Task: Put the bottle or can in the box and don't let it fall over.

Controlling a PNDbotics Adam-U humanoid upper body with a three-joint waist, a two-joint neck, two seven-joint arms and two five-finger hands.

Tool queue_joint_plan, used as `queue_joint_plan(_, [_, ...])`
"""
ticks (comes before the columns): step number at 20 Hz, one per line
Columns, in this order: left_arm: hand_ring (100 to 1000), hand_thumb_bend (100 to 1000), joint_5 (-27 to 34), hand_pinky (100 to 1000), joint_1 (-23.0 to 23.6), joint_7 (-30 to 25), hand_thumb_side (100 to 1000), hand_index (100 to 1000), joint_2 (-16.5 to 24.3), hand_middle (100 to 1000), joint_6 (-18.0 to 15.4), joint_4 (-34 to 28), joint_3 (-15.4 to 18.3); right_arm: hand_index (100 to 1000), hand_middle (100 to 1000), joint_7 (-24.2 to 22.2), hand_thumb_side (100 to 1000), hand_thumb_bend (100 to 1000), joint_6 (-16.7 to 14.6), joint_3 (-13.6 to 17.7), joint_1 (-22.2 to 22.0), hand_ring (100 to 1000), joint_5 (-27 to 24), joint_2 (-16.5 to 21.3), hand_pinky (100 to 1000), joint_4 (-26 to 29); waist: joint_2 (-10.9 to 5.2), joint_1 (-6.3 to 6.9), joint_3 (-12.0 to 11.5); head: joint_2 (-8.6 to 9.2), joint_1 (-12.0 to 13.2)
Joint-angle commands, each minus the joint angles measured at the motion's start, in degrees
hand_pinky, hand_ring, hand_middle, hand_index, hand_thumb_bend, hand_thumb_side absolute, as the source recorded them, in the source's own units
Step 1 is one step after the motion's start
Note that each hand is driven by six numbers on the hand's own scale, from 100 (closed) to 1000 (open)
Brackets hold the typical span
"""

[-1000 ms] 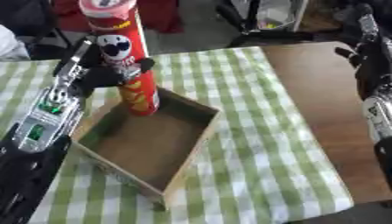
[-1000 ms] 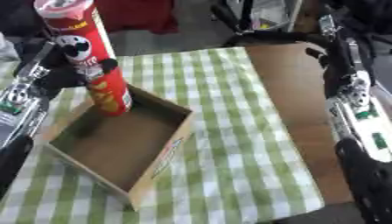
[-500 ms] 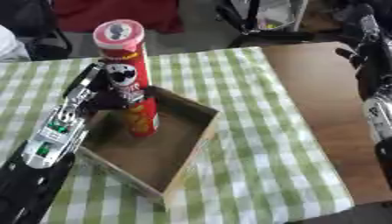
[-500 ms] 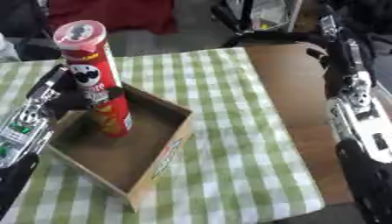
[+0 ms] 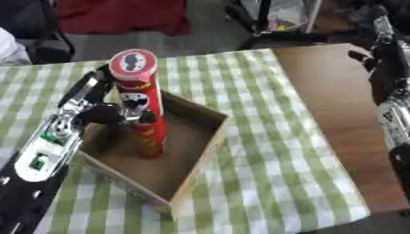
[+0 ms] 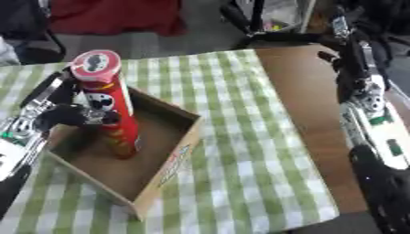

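Red can (image 5: 142,105) upright inside box (image 5: 210,137), base apparently on floor — left hand (image 5: 100,112) fingers opened round it; releasing now. Right hand (image 6: 352,68) idle far right, fingers unclear.

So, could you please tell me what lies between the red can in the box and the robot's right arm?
In the left eye view, the box's right wall, then checked tablecloth and bare brown tabletop separate the can from the right arm.

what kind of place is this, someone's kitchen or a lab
More likely a lab or workshop than a kitchen. A green checked cloth covers part of a bare brown table, the robot's left hand is letting go of a red can in a cardboard box, and dark equipment clutters the floor behind.
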State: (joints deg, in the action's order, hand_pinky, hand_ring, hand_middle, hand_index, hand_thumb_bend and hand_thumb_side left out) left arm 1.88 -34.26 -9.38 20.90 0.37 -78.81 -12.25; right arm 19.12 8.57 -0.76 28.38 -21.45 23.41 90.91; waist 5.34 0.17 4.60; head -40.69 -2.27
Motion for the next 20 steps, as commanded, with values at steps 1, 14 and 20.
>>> queue_joint_plan(1, [885, 1000, 1.66, 1000, 0.39, 1.3, 186, 821, 3.62, 802, -0.01, -2.57, 1.97, 857, 838, -0.2, 691, 294, -0.16, 0.47, 0.7, 843, 0.0, 1.33, 846, 0.58, -0.92, -0.05, -0.14, 0.29, -0.41])
queue_joint_plan(14, [878, 962, 9.28, 1000, 8.98, 10.97, 152, 818, 13.66, 807, 0.93, -6.38, 12.91, 857, 839, 0.08, 691, 287, -0.34, 0.86, 0.68, 843, -0.14, 2.13, 846, 0.68, -1.16, -0.26, -1.46, 0.18, -1.11])
queue_joint_plan(20, [881, 949, 11.15, 1000, 10.42, 14.71, 158, 824, 15.84, 817, 0.21, -4.31, 15.94, 857, 838, 0.19, 689, 286, -0.4, 0.95, 0.8, 844, -0.17, 2.34, 845, 0.81, -1.18, -0.33, -1.7, -0.12, -1.39])
